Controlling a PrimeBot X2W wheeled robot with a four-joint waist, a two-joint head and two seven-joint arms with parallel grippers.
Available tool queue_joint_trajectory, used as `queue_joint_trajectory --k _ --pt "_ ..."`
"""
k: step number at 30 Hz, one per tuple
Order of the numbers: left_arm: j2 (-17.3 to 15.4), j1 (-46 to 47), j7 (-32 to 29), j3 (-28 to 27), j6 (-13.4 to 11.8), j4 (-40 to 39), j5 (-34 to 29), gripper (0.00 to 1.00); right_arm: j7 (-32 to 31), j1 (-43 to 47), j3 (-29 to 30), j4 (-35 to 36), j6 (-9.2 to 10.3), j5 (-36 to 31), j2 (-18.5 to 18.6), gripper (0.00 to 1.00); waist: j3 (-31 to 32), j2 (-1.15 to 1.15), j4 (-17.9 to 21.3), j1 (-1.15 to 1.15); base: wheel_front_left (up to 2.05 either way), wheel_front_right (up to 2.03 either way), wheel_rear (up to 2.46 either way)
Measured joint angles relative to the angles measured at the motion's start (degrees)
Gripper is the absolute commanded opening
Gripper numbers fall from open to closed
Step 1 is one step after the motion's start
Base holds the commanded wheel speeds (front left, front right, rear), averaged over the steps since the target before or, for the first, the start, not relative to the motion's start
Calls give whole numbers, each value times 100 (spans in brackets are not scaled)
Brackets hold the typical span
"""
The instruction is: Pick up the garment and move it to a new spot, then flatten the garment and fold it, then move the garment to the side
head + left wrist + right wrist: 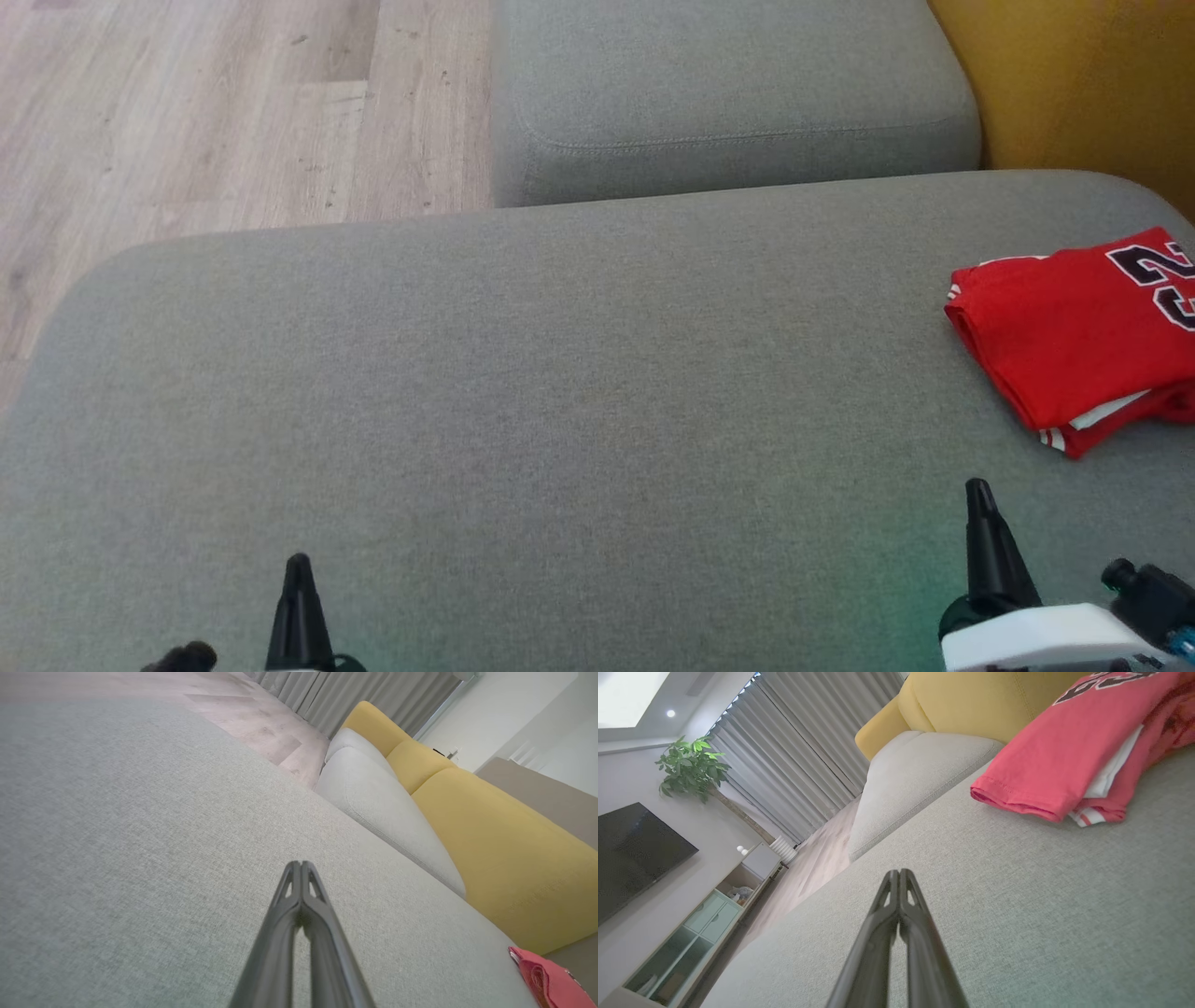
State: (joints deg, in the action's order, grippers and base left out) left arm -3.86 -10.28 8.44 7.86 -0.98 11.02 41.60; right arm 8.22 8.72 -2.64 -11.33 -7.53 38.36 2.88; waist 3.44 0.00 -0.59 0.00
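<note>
The garment [1064, 327] is a red jersey with dark numbers and white trim, lying folded at the right edge of the grey sofa seat [523, 392]. It also appears as a red corner [551, 980] in the left wrist view and as a red fold [1064, 760] in the right wrist view. My right gripper [977, 489] is shut and empty, a short way in front of the garment. My left gripper [298, 563] sits shut and empty at the lower left, far from it. Both finger pairs [301, 865] [899, 873] are pressed together over bare fabric.
A second grey cushion [728, 93] lies beyond the seat, with yellow backrests [1083, 84] at the right. Wooden floor [187, 112] shows at the upper left. A plant [691, 765], a dark screen [635, 849] and a low cabinet [691, 933] stand across the room.
</note>
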Motion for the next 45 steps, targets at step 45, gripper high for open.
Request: queue_joint_trajectory --k 45 --pt "-15 771 -738 -542 461 259 3069 0 -713 -700 444 -244 0 3241 59 0 -213 0 35 0 0 0 0"
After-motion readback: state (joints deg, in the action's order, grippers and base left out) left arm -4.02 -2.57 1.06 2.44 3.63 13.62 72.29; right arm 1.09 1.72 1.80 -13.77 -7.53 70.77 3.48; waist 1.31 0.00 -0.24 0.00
